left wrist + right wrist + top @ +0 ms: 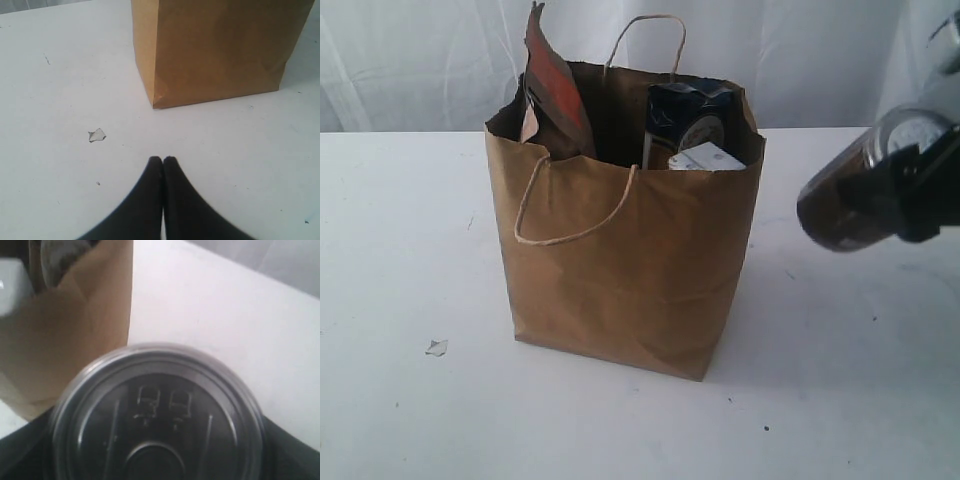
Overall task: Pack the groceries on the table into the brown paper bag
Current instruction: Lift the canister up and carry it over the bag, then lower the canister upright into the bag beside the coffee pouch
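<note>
Presently the pull-tab silver can [850, 195] hangs in the air to the right of the brown paper bag [630, 270], clear of its rim and well above the table [400, 250]. The right gripper [912, 190] has its fingers spread wide around the can's body and clamped on it. The can is tilted: its long axis runs slantwise, the dark base end aimed down toward the bag and the lidded end raised away from it — the right wrist view looks straight onto the pull-tab lid. The left gripper [163, 161] is held well above the table in front of the bag, fingers pressed together on nothing, near a small paper scrap [97, 135]. Risks noted: the bag mouth is already crowded by the brown-orange pouch [555, 95], a dark blue packet [695, 115] and the small white-blue carton [707, 158]. A slanted can may therefore catch the paper rim and fold or tip the bag, which nothing braces. A smooth round body held at a tilt may also slide from the fingers — released high, it would likely crush the carton.
</note>
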{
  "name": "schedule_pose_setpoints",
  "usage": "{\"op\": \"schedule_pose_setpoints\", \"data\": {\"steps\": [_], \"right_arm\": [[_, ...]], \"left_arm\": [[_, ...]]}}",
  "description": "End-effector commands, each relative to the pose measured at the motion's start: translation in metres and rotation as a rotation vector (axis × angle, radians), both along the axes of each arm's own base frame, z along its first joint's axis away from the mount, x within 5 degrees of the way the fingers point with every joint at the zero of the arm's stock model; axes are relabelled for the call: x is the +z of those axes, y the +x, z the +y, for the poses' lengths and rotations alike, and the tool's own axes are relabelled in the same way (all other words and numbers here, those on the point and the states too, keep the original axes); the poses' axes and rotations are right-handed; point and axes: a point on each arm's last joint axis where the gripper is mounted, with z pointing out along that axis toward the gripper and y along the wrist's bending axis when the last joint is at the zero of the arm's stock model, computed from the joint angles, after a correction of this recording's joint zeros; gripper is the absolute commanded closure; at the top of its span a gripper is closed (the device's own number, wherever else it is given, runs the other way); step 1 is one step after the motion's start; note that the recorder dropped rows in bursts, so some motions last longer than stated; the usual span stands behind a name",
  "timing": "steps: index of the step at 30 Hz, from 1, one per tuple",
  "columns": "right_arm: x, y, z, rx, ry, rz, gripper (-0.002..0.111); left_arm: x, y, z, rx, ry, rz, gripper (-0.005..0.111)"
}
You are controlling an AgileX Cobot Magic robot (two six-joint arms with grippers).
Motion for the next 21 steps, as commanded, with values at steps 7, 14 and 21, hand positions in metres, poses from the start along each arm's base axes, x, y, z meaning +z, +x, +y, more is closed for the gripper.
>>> {"op": "schedule_pose_setpoints", "data": {"steps": [7, 14, 21], "right_arm": [[0.085, -0.004, -0.001, -0.018, 0.091, -0.293, 0.108], [0.108, -0.006, 0.021, 0.119, 0.084, -0.344, 0.108], [0.108, 0.004, 0.063, 0.325, 0.023, -0.337, 0.108]], "left_arm": [[-0.001, 0.0, 0.0, 0.006, -0.012, 0.008, 0.107], [-0.001, 0.0, 0.0, 0.006, -0.012, 0.008, 0.107], [-0.001, 0.0, 0.0, 0.006, -0.012, 0.008, 0.107]]}}
